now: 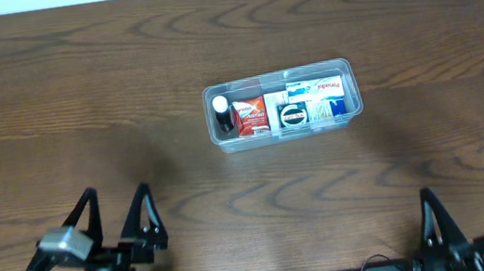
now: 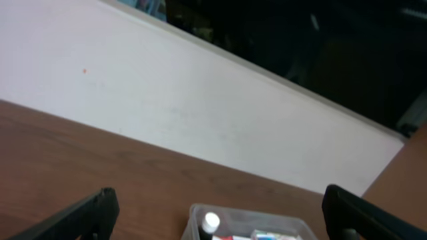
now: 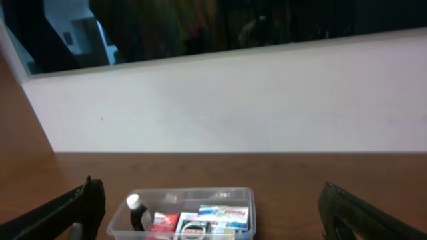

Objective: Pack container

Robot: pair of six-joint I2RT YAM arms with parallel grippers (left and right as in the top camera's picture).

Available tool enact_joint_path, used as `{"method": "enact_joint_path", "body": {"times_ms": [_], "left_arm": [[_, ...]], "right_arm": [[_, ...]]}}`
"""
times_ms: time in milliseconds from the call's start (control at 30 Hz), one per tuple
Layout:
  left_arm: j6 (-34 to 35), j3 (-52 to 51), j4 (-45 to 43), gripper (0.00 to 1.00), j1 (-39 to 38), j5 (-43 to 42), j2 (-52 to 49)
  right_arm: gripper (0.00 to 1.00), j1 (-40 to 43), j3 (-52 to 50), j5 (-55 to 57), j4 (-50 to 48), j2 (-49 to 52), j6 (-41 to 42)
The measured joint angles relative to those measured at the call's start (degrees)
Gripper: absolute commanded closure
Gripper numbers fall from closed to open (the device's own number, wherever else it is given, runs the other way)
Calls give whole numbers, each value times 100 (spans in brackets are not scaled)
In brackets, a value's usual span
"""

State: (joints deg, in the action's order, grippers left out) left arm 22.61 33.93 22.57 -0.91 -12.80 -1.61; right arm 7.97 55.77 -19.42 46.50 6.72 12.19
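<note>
Left gripper (image 1: 117, 217): fingers spread wide, nothing held; it sits at the near left edge of the table (image 1: 78, 101), well apart from the container.
Right gripper (image 1: 472, 206): fingers equally wide apart, nothing held; it sits at the near right edge, well apart from the container.
Container (image 1: 354, 93): clear rectangular tub with rounded corners, standing upright on the table just right of centre, its long side running left to right.
Contents: a small dark bottle with a white cap (image 1: 221, 108) stands at the left end. A red box (image 1: 252, 115) lies just right of it. A white-and-blue box (image 1: 320, 88) fills the far right part, with a black-ringed round item (image 1: 294, 115) near the front wall.
Overhead view alone: both grippers, the whole tabletop and the full layout of the contents from above.
Wrist views alone: a white wall (image 2: 167, 107) beyond the table's far edge, with dark space above it. The left wrist view cuts off the tub's near part; the right wrist view shows most of it from the side.
</note>
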Motion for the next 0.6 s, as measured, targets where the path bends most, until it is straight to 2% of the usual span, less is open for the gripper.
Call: {"method": "enact_joint_path", "body": {"times_ms": [167, 500, 600], "left_arm": [[-63, -734, -734, 2, -2, -70, -11], [-68, -1349, -660, 2, 0, 479, -20], [-70, -1467, -911, 2, -2, 551, -24]], "right_arm": [[1, 0, -905, -22, -442, 0, 243], [1, 0, -2732, 37, -1705, 2, 546], [1, 0, -3202, 76, -2057, 4, 566]]}}
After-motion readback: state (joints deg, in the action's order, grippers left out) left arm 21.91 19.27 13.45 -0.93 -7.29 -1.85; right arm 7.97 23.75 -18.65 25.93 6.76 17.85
